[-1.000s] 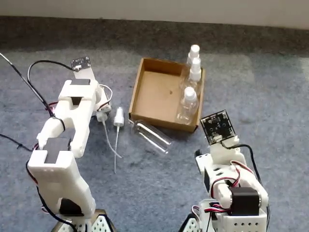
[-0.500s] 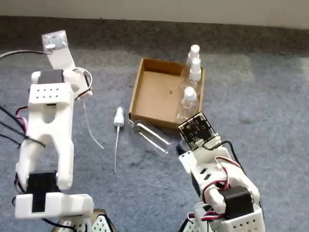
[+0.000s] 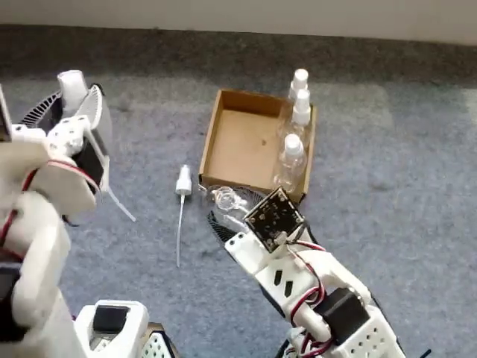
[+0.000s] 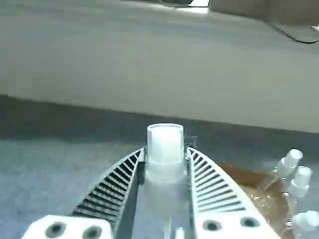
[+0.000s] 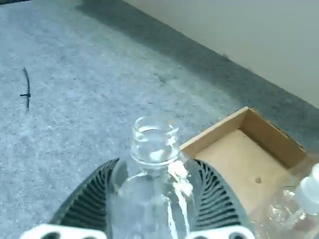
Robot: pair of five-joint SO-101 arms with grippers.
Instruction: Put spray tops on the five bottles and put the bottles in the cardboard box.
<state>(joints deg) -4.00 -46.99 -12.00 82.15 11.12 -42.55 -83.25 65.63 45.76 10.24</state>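
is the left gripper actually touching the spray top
Touching. The left wrist view shows the left gripper clamped on the spray top, no gap on either side.

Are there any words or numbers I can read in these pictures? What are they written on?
None: no word, number or sign can be read.
The cardboard box is plain brown, with a small dark speck inside.
The three bottles in it, the spray top in the left gripper and the open bottle in the right gripper bear no labels.
The circuit board on the right arm has marks too small to read.
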